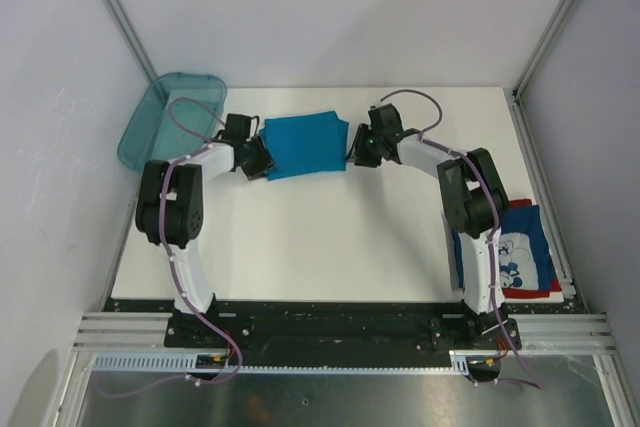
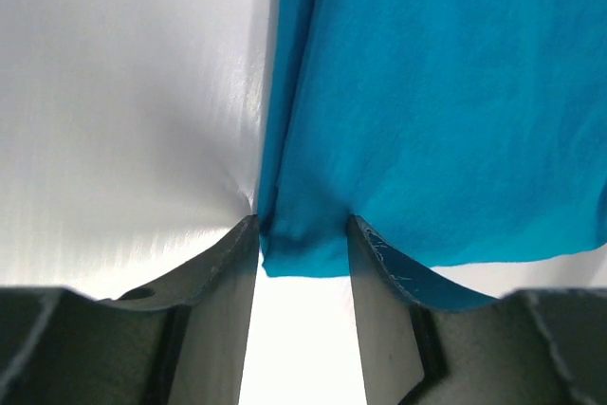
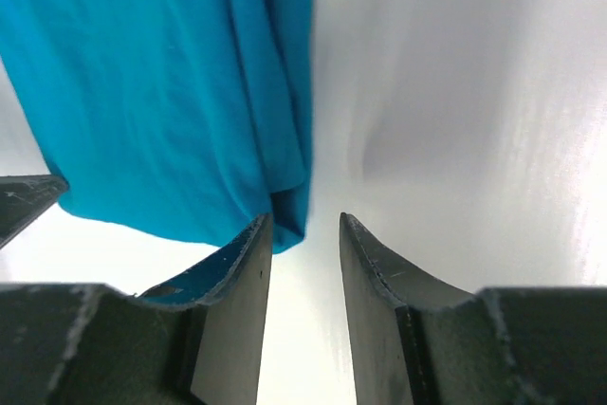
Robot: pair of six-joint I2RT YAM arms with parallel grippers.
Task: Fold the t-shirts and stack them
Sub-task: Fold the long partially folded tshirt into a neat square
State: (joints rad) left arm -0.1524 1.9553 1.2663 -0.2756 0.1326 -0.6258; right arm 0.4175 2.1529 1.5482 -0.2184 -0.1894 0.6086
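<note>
The teal-blue t-shirt [image 1: 305, 145] lies folded into a rectangle at the back middle of the table. My left gripper [image 1: 262, 159] is at its left edge. In the left wrist view the jaws [image 2: 303, 225] stand apart, with a corner of the teal cloth [image 2: 446, 101] bunched between the fingertips. My right gripper [image 1: 355, 152] is at the shirt's right edge. Its jaws [image 3: 304, 220] are open, and the cloth's corner [image 3: 152, 82] rests against the left finger only. The dark blue printed t-shirt [image 1: 522, 252] lies folded at the near right, partly hidden behind the right arm.
A translucent teal bin [image 1: 165, 119] leans at the back left corner of the white table [image 1: 320, 247]. Grey walls and metal frame posts enclose the table on three sides. The arm bases sit on the rail at the near edge.
</note>
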